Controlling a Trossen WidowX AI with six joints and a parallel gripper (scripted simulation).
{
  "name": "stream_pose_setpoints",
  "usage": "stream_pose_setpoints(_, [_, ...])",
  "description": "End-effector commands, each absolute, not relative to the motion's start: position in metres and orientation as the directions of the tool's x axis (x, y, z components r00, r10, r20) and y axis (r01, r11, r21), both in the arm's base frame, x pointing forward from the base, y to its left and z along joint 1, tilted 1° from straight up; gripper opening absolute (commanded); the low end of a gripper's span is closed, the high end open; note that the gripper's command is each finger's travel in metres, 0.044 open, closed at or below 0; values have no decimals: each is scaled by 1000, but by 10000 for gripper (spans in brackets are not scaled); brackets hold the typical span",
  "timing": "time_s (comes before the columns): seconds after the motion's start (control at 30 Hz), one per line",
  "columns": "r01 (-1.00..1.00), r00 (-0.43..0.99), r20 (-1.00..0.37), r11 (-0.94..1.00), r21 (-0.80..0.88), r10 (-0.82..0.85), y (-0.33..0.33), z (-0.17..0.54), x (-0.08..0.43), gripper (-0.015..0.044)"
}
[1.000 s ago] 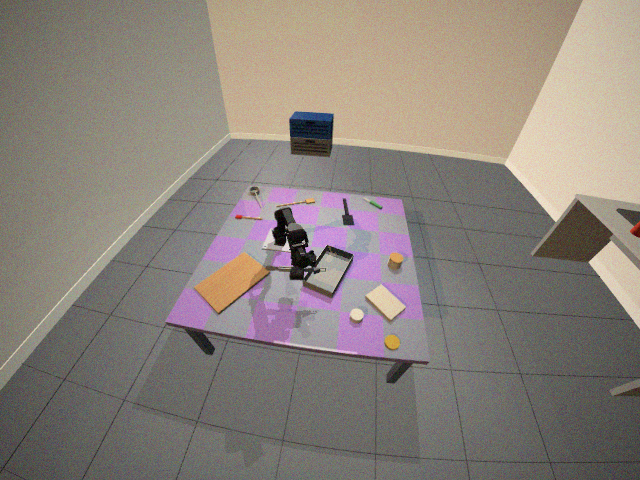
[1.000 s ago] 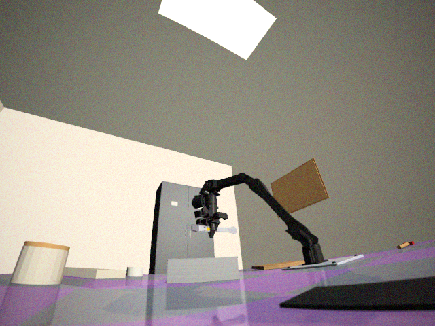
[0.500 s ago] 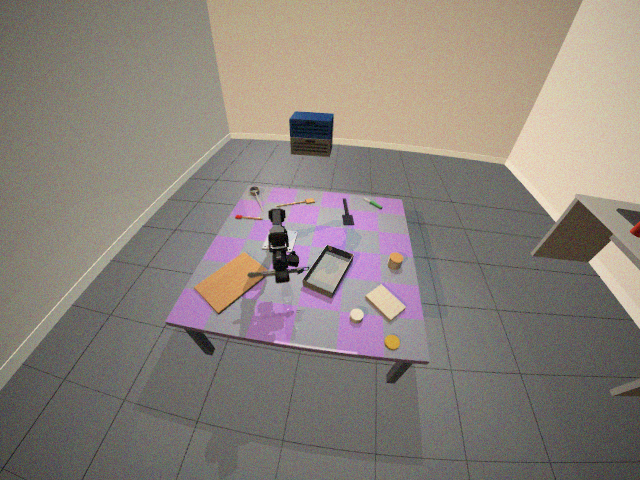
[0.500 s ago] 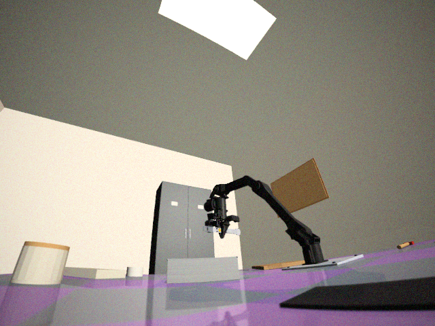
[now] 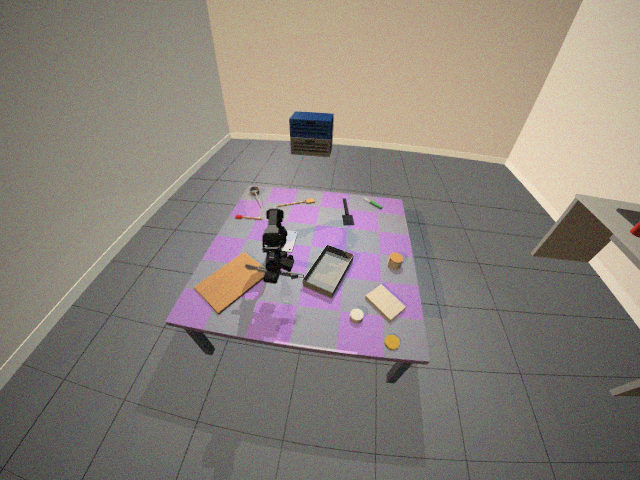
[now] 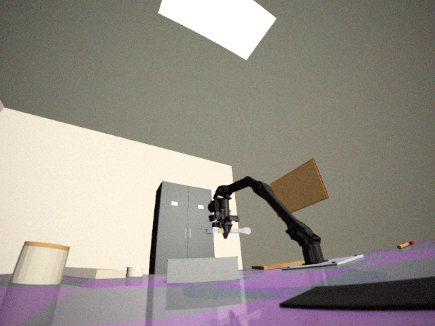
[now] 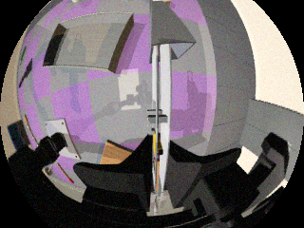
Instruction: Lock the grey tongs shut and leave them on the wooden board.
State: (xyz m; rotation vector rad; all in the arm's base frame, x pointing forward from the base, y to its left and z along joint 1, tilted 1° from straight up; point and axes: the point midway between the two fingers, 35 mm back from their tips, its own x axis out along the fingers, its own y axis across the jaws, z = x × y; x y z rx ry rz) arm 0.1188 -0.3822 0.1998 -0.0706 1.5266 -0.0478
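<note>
The grey tongs (image 5: 292, 274) (image 6: 242, 230) (image 7: 164, 95) are held in the air, roughly level, their two arms close together with a narrow gap in the wrist view. Whether the lock has caught cannot be seen. My gripper (image 5: 270, 279) (image 6: 225, 236) (image 7: 154, 136) points down and is shut on the tongs around their middle. The roasting tin (image 5: 316, 289) (image 6: 202, 269) (image 7: 123, 45) holds nothing and stands beside and below them. The wooden board (image 5: 227, 286) (image 6: 277, 265) (image 7: 116, 153) lies flat; one end of the tongs overlaps its corner in the top view.
A pale block (image 5: 385, 302), a tan-topped jar (image 5: 395, 260), a small white pot (image 5: 356, 315) and a yellow disc (image 5: 392, 342) are beyond the tin. A black spatula (image 5: 347, 212), a wooden turner (image 5: 294, 203) and a red-tipped tool (image 5: 248, 217) lie toward the far side.
</note>
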Motion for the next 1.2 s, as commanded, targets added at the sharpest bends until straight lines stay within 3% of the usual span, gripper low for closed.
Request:
stream_pose_setpoints(0.0, [142,43,-996,988,-66,-73,-384,200,109,-150])
stream_pose_setpoints(0.3, [490,38,-997,871,-45,-73,-389,199,87,-150])
stream_pose_setpoints(0.63, [796,33,-997,605,-18,-73,-393,199,62,-150])
stream_pose_setpoints(1.17, [1000,26,-997,-5,26,-72,-396,198,23,-150])
